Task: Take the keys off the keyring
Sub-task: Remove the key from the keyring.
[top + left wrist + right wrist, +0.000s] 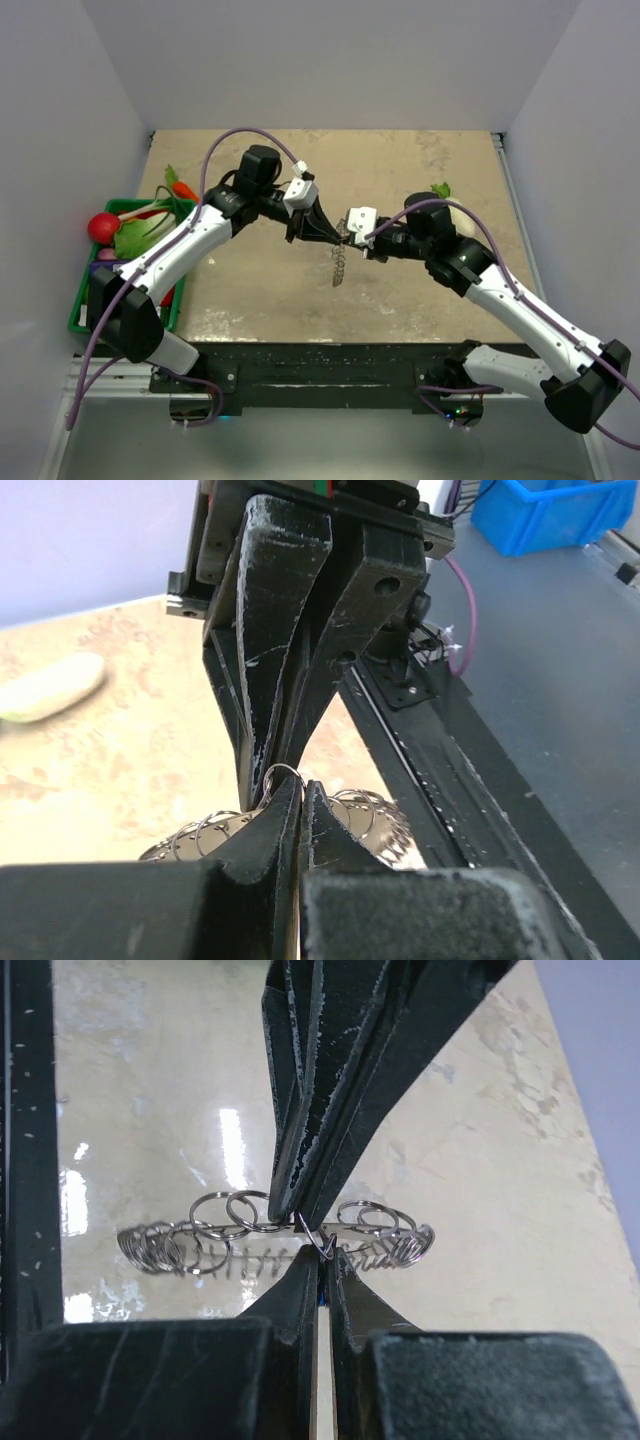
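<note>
While aloft, 1 keyring [339,262]

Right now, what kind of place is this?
Probably a robot lab test bench: a left arm and right arm bolted to a table, plain walls boxing it in, and a bin of vegetables.

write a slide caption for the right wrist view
Left end effector and right end effector, both shut, pinch the coiled keyring tip to tip above the table
</note>
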Motion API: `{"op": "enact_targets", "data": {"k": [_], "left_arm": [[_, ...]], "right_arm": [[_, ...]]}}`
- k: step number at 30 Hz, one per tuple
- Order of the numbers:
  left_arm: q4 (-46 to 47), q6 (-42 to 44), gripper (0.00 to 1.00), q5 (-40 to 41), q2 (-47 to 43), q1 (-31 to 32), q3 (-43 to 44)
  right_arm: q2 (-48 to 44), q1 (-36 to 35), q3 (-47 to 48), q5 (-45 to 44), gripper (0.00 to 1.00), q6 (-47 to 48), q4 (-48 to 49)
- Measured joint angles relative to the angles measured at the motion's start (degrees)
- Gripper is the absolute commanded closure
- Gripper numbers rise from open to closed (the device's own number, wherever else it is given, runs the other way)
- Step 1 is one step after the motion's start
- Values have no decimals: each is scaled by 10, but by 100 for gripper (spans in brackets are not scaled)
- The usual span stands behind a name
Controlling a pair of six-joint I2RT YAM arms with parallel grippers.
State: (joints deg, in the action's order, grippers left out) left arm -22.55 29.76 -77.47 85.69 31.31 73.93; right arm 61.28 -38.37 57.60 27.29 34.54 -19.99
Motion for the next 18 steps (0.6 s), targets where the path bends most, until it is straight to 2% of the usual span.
{"op": "enact_targets", "data": {"k": [6,13,18], "left_arm": [[75,-67,100,29,0,4,0],[143,-146,100,58,-9,10,-18],[189,-194,100,77,-9,11,-29]], "right_arm": [[-18,-3,0,-52,100,10,1],[-38,-3,0,-61,100,31,-17],[-42,-10,0,-101,100,47,-16]]}}
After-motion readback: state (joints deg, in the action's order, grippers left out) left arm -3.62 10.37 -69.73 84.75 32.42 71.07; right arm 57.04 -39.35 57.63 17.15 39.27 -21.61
